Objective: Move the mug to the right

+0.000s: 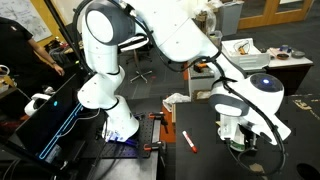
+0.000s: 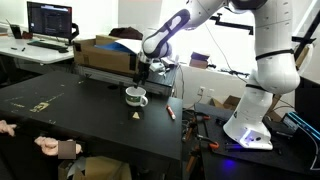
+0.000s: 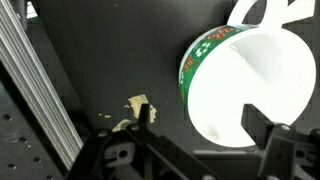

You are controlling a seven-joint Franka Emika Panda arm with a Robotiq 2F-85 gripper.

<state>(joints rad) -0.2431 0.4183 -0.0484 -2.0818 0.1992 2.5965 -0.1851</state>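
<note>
Open pincer [image 2: 141,78], jaws spread wide, just above the mug [image 2: 136,97]. Directly below, offset toward one jaw: wide, bowl-like white ceramic, glossy, green pattern outside, small loop handle. Best to straddle the thin rim, lower squarely, close firmly; glazed wall probably slippery. Matte black table [image 2: 80,110] underneath.

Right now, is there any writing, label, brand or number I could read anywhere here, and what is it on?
No text is readable here.
On the mug: a green and red pattern, no legible letters.
On the monitor: screen content too small to read.
On the marker pen: any print too small to read.
</note>
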